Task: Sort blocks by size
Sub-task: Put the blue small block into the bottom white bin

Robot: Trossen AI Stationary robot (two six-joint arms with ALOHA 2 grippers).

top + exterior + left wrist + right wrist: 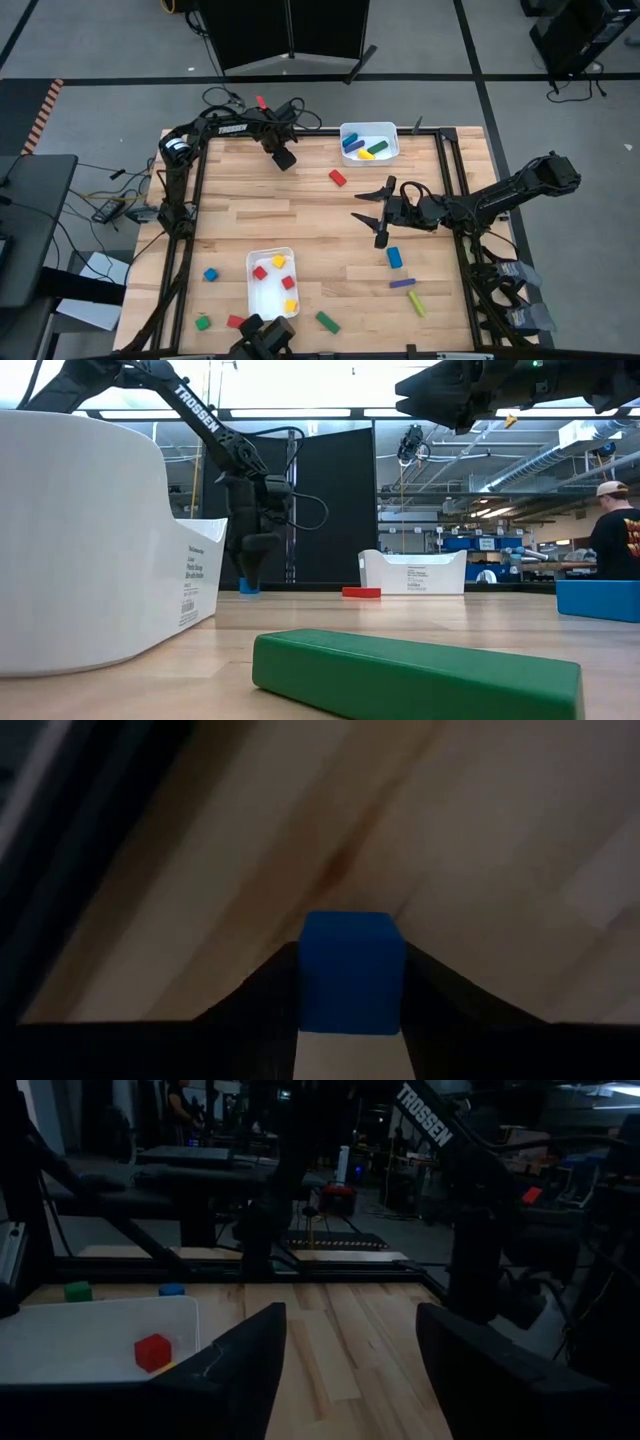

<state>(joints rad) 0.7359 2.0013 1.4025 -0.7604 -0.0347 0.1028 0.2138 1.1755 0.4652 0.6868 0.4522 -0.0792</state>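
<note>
Pinching a plain, square-faced blue cube [350,972], the left hand [350,1020] rests it on the table [480,840].

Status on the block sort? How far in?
Partway. Far tray holds a few bars; near tray holds four small cubes. Left end effector grips a blue cube low over the table. Right end effector is open mid-table. Left: loose blocks, e.g. red bar, blue bar, green bar.
</note>
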